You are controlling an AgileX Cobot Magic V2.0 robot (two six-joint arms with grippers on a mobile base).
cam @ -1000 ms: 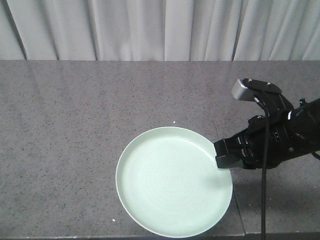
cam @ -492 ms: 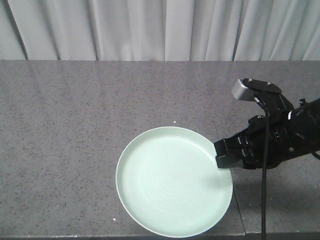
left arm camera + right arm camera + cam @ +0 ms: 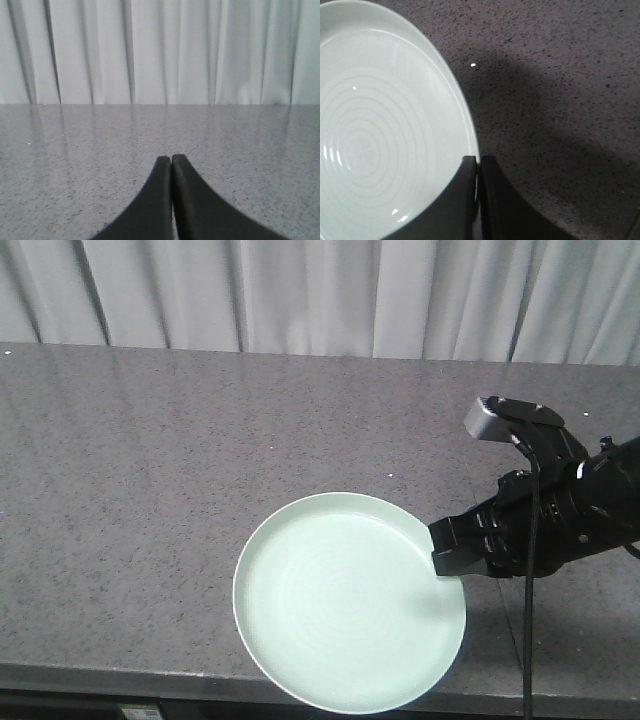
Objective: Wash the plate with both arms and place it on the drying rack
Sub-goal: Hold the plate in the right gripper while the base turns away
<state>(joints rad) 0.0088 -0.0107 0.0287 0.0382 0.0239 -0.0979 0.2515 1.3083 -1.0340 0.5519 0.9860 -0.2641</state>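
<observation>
Quick status from my end. My right gripper (image 3: 440,552) is clamped on the right-hand edge of the plate (image 3: 350,605). In the right wrist view the rim runs straight in between my two fingers (image 3: 465,200), one on the inside of the plate and one on the outside, pinched tight with the rim as the only thing in the gap. I reckon I'm holding it by the edge because a flat plate gives me nothing else to grab, and the low raised rim is the one bit that sticks up.

The plate is held up in the air over the near side of the counter, face up, with its front edge hanging a little past the counter's lip. It's not resting on the surface.

My left gripper (image 3: 171,165) is pressed shut on nothing, fingers touching each other, pointing out over bare counter toward the curtain (image 3: 150,50). My guess is it's parked out of the way until the washing needs a second hand.

Count: one plate, two grippers (only the right one shows in the front view), one counter, one curtain. The drying rack isn't in any of my views, so as I judge it the task is barely started.
</observation>
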